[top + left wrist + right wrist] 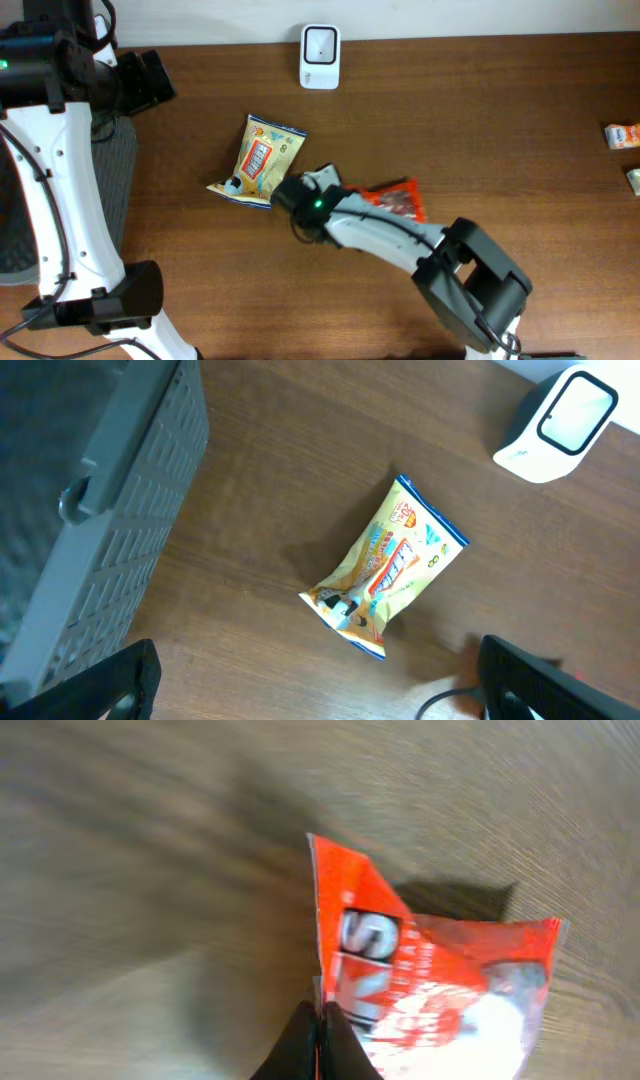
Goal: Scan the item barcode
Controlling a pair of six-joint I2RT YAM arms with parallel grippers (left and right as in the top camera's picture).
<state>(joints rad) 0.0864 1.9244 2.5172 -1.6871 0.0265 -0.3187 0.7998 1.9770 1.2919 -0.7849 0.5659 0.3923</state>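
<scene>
The white scanner [320, 57] stands at the far edge of the wooden table [500, 120], its window facing up. Nearer than the scanner and a little to its left lies a yellow snack packet [262, 160], flat on the wood, printed side up and apart from the device. Nearer again, and slightly to the scanner's right, lies the red packet [398, 198], partly covered from above by the right arm, which reaches in over it from the near right corner. In the blurred right wrist view the right gripper [320, 1025] has its two fingers pressed together with no gap, and their tips meet on the lower left edge of the red packet, so the pinch appears to be on that edge. The blur does not show how firmly the film is caught. The left gripper [315, 695] hangs well to the scanner's left with its fingers spread wide and nothing between them, and the yellow packet lies on the table beyond them. A grey slatted basket [110, 510] sits far to the scanner's left. Two small packets [622, 135] lie far to its right at the table's edge.
</scene>
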